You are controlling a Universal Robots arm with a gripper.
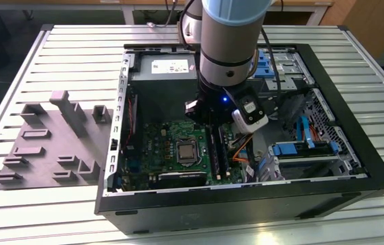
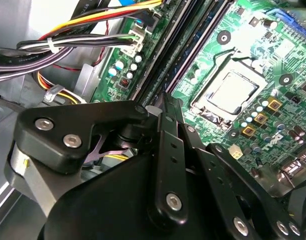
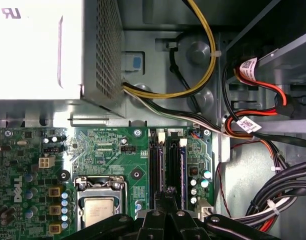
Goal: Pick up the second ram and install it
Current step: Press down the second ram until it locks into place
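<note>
Exterior view: gripper [image 1: 213, 133] low inside computer case [image 1: 355, 122], above memory slots [image 1: 220, 153], processor [image 1: 187, 151] at 9 o'clock; finger opening and hold cannot be told.

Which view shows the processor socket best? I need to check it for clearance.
The second wrist view: the processor socket sits large and unobstructed. The first wrist view cuts it off at the frame edge; the exterior view shows it small.

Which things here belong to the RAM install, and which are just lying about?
Belongs to the job:
- gripper, over the memory slots
- memory slots
- motherboard

Lying about:
- grey moulded tray
- processor
- power supply
- cable bundle
</note>
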